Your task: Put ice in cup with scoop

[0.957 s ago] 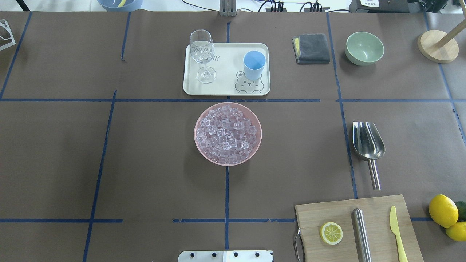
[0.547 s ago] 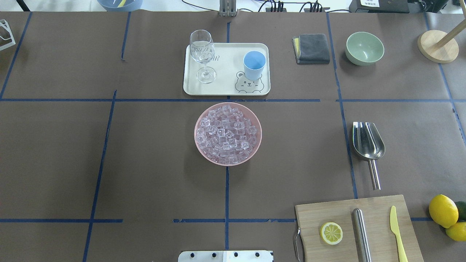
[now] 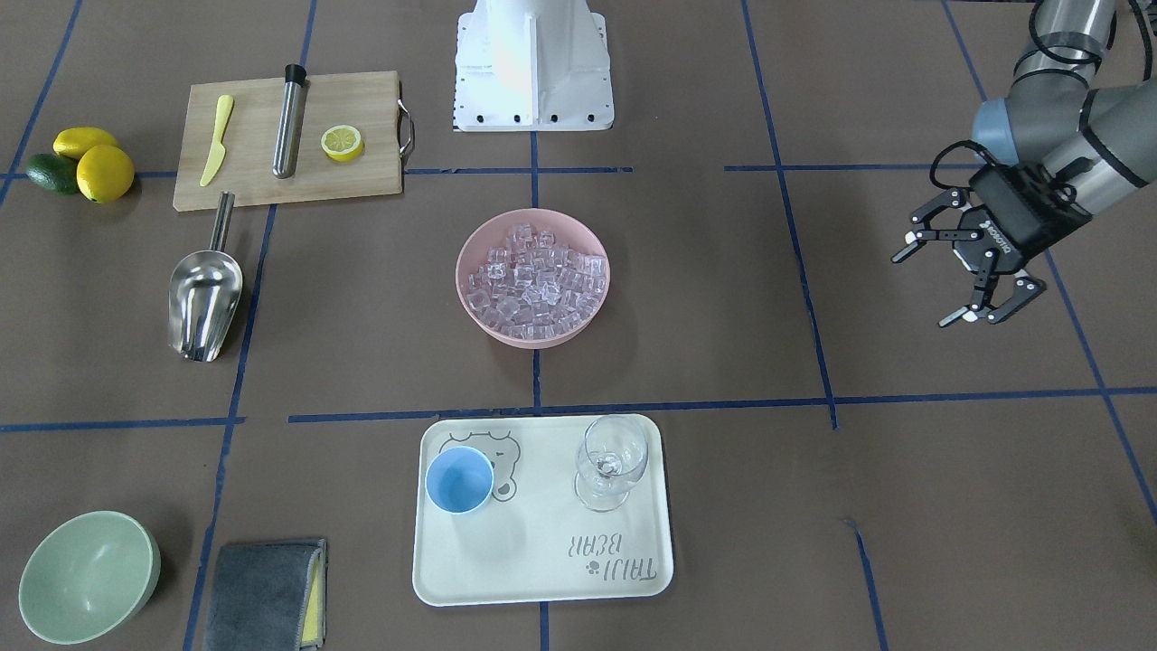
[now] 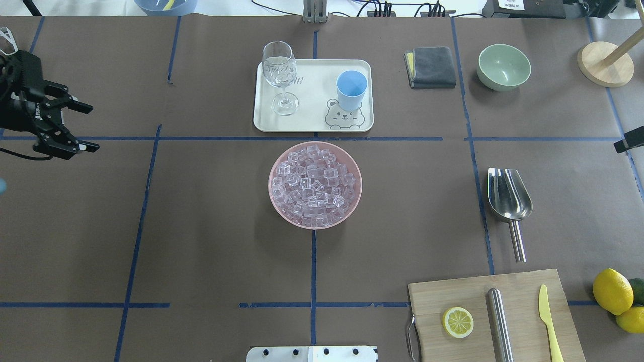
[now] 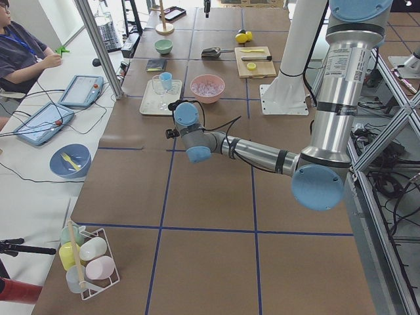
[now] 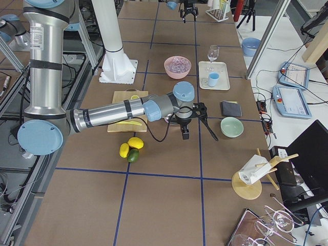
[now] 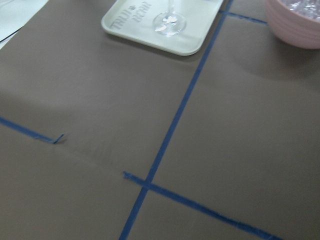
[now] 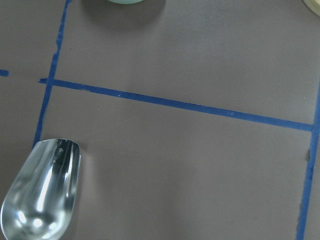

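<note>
Left pincer (image 4: 94,127) has entered, jaws spread; scoop (image 4: 509,200) well apart, apparently untouched.

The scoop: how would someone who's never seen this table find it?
Start at the wooden cutting board on the robot's right. Just beyond it lies the scoop. Unlike the steel cylinder on the board, it has an open trough and thin handle.

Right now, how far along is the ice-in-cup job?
Done: nothing; the cup is empty on the tray. In hand: nothing; the scoop lies untouched, the left gripper is open and empty, the right gripper hangs near it. Left: grasp scoop, scoop ice from the pink bowl, pour.
</note>
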### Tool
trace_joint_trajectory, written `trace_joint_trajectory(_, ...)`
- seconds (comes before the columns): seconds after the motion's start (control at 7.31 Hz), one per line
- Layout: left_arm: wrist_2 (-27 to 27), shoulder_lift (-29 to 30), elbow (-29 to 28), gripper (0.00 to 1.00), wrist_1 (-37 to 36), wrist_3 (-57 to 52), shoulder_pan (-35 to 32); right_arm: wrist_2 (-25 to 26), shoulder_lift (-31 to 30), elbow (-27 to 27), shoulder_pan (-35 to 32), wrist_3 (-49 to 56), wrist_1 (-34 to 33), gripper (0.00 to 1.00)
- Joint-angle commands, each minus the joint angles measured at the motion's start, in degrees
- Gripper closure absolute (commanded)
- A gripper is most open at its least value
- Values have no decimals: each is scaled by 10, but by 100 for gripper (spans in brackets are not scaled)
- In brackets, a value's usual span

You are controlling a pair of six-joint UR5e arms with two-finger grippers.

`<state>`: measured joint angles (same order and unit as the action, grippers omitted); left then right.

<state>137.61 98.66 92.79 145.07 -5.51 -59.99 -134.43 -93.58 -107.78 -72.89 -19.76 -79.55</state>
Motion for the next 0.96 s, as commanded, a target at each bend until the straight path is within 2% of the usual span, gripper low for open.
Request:
trace_joint_trajectory(0.0,-1,53,-23,0,13,-1,79,2,25,-1,42,-63,5,0)
trace_joint_trajectory(0.14,-27,74,-29,0,16,0,112,10,25,-5,55,-92,10,0)
trace_joint_trajectory(0.41,-100,104,-31,0,16,1,187,35,20,-50,80,-172,12,0)
trace_joint_trajectory(0.55,-128,112,-46,0,47,2,219,35,17,-64,92,-198,12,0)
trace_joint_trajectory(0.68,-167,117,-93,0,128,2,245,35,16,-72,94,-206,12,0)
trace_joint_trajectory(0.82,-195,134,-122,0,165,41,269,36,9,-74,94,-206,12,0)
